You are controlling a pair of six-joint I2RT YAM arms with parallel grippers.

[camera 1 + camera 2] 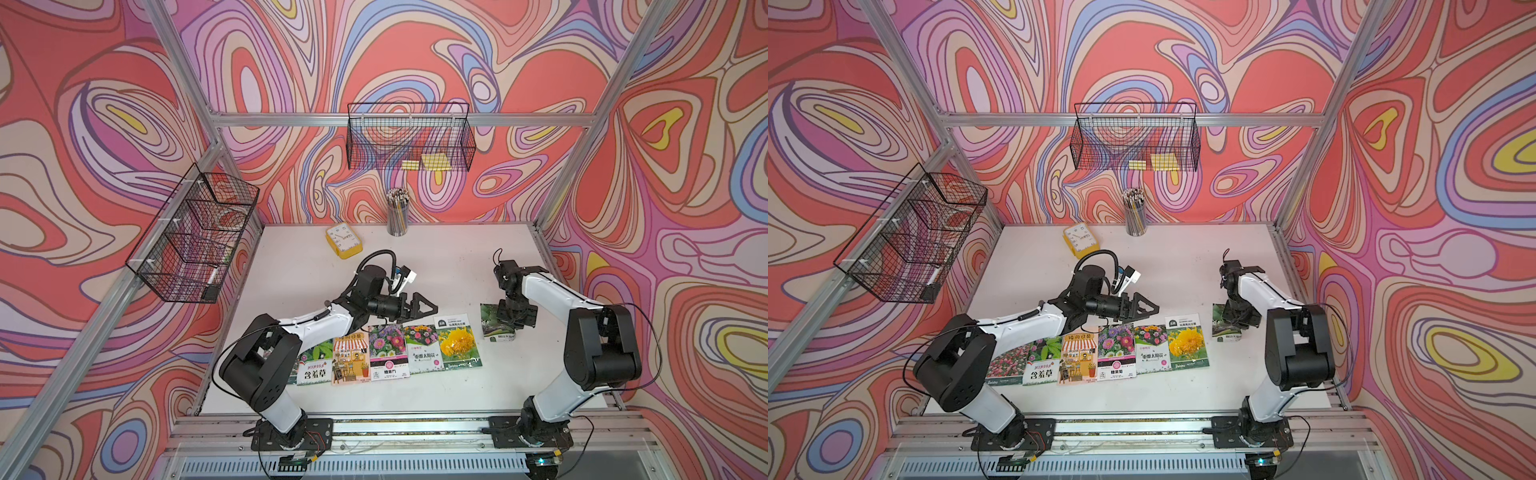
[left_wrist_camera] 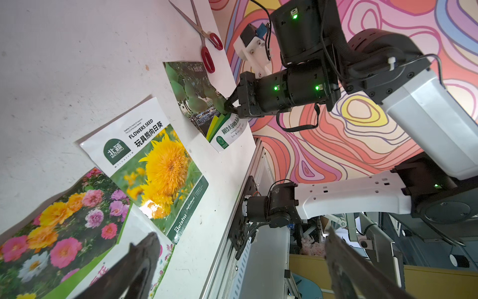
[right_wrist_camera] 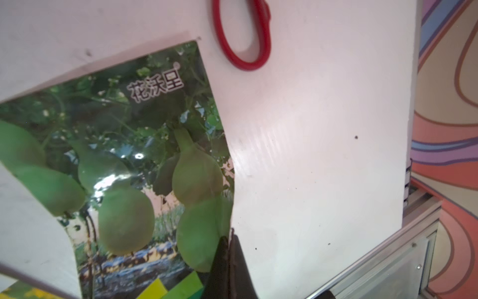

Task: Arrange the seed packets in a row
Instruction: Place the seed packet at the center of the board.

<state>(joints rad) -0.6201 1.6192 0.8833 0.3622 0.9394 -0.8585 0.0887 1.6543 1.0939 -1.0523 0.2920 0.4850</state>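
While six seed packets (image 1: 1096, 357) lie side by side along the front edge of the tabletop (image 1: 457, 386), the seventh, the gourd packet (image 2: 196, 103), sits apart toward the right edge, past the sunflower packet (image 1: 457, 345) that ends the row.

Right pincer (image 2: 229, 108): clamped on one long edge of the gourd packet; that edge curls up, and the rest seems to rest on the surface. Red-handled scissors (image 2: 207, 44) lie just behind it.

Left pincer (image 1: 432, 310): jaws wide, holding nothing, hovering behind the middle of the row.

Step in hand, as judged: placing the last packet. Next move calls for carrying it toward the row, squaring it just beside the sunflower packet, then letting go. The glossy sheet may bend or slip.

Containers:
- wire basket (image 1: 409, 137) on back wall: two yellow sticky-note pads (image 1: 434, 161).
- side basket (image 1: 195, 232) on left wall: contents unclear.
- cup (image 1: 397, 222) at back edge: full of pencils.
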